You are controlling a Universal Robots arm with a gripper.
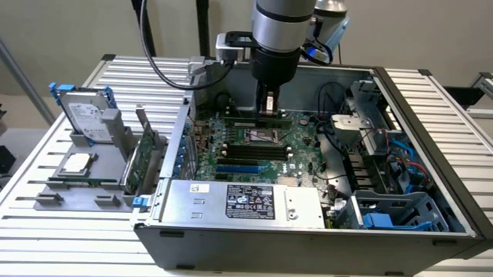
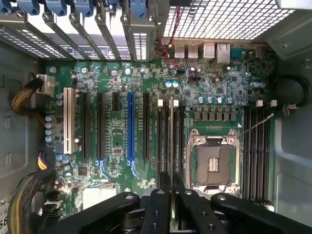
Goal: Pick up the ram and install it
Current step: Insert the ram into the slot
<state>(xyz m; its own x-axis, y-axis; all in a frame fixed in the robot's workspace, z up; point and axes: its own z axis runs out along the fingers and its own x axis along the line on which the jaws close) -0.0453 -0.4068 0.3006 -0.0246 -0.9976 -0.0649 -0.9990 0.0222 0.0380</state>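
Note:
The ram (image 1: 258,122) is a thin green stick held level above the motherboard (image 1: 301,164) inside the open computer case (image 1: 308,242). My gripper (image 1: 269,112) reaches down from above and is shut on the middle of its top edge. In the wrist view the ram (image 2: 171,131) shows edge-on as a pale thin line between my black fingers (image 2: 161,195). There it lines up along the black memory slots (image 2: 163,141) beside the CPU socket (image 2: 213,161). The same slots (image 1: 254,151) sit in front of the socket in the exterior view.
A grey power supply (image 1: 239,202) fills the case's front. Drive cages and cables (image 1: 385,156) line the exterior view's right. Outside the case, at the exterior view's left, a rack holds a green expansion card (image 1: 142,156) and a hard drive (image 1: 85,112).

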